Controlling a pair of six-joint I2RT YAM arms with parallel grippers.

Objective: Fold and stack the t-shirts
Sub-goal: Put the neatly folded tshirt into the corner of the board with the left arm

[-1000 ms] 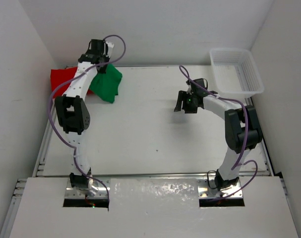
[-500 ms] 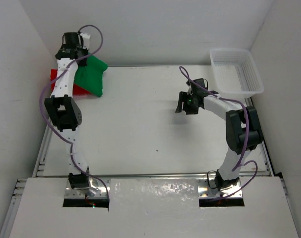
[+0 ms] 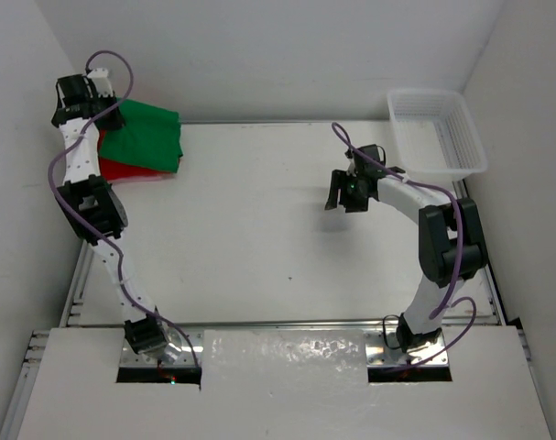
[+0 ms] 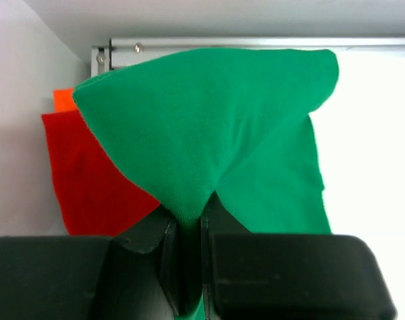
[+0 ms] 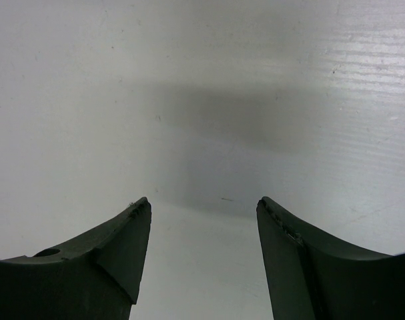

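The left gripper [image 4: 187,230] is pinched shut on the green shirt [image 4: 209,127], over the red shirt [image 4: 89,180]. The right gripper [image 5: 203,203] is partly open and holds nothing.

White mesh basket [image 3: 438,130]; far-right table [image 3: 259,247] corner

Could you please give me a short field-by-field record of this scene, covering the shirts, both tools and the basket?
left tool: shut on a fold of the green shirt
right tool: open, holding nothing, above the bare table
green shirt: far left corner, draped over the red shirt
orange shirt: only a corner shows, past the red shirt's far edge
basket: far right corner, no shirt seen inside
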